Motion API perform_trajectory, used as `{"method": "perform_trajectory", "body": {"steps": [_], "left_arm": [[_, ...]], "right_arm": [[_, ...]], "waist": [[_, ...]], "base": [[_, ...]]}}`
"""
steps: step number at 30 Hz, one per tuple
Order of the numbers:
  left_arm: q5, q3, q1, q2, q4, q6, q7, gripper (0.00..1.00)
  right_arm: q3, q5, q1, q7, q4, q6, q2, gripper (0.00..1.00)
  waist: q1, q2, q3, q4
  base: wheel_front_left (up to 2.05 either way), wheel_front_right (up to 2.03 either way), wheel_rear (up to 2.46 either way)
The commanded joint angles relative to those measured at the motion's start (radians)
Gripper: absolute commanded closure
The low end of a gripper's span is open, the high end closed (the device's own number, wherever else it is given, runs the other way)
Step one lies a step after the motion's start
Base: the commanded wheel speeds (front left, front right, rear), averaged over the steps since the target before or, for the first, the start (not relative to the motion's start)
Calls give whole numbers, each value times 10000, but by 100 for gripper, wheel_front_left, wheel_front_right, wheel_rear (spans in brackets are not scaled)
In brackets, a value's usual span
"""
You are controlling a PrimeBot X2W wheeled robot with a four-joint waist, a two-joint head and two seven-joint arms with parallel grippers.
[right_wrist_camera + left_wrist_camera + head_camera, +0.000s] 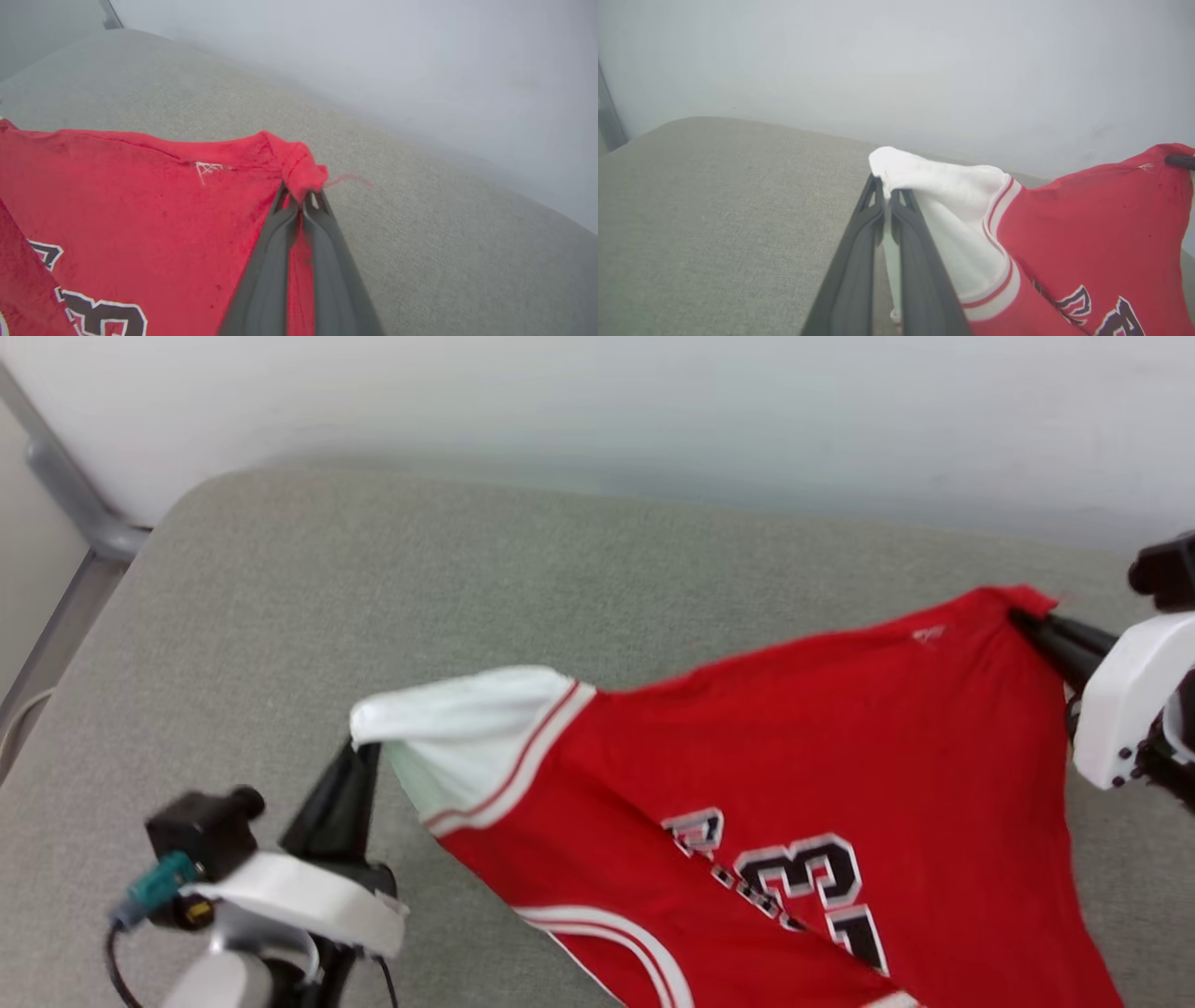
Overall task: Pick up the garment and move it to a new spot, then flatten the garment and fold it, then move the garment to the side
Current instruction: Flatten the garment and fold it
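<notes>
A grey woven upholstered surface (373, 579) spreads across the head view, backed by a pale wall (653, 401). A grey metal rail (65, 495) stands at the surface's far left corner.

The garment (794, 728), a red jersey shirt, is stretched over this surface between the two grippers. Its long axis runs crosswise, from the robot's left to its right. The held top edge rises toward the right and is pulled nearly straight. The sleeve end points left and the plain red end points right. The body hangs toward the bottom edge of the head view and runs out of the picture there.

The left gripper (359, 751) is pinched tight on the tip of the white sleeve (457, 728), with no gap between its dark fingers beyond the cloth. The right gripper (1027, 619) is clamped just as narrowly on a bunched red corner.

The red-and-white striped trim (509, 770) borders the sleeve. The black, white-outlined number (812, 873) lies turned sideways. A small white mark (208, 168) sits near the right-hand corner, and a loose red thread (350, 179) trails from it.
</notes>
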Motion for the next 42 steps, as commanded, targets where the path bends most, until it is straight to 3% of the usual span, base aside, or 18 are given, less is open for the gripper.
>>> {"method": "perform_trajectory", "body": {"steps": [1,16,23,32,42], "left_arm": [[124,149,-401,261,-409,101,191,100],[608,656,-4600,1543,-1946,-107,1923,100],[712,494,-6771,1599,-1592,-433,2494,100],[812,411,-10917,1347,79,-991,2941,100],[1383,52,-15507,1111,2782,-1478,2620,100]], "right_arm": [[-393,-65,133,-210,-286,-11,64,100],[-2727,-1228,-550,-114,-2410,-11,1097,100],[-3020,-1670,-1700,135,-2727,-11,1515,100],[-3125,-2322,-4980,453,-1954,-11,1728,100],[-2666,-3497,-9483,-274,368,-11,2142,100]], "waist": [[0,0,-330,-254],[0,0,-176,-832],[0,0,707,-977],[0,0,2823,-1088],[0,0,4614,-1237]], "base": [[0,0,0],[0,0,0],[0,0,0],[0,0,0],[0,0,0]]}}
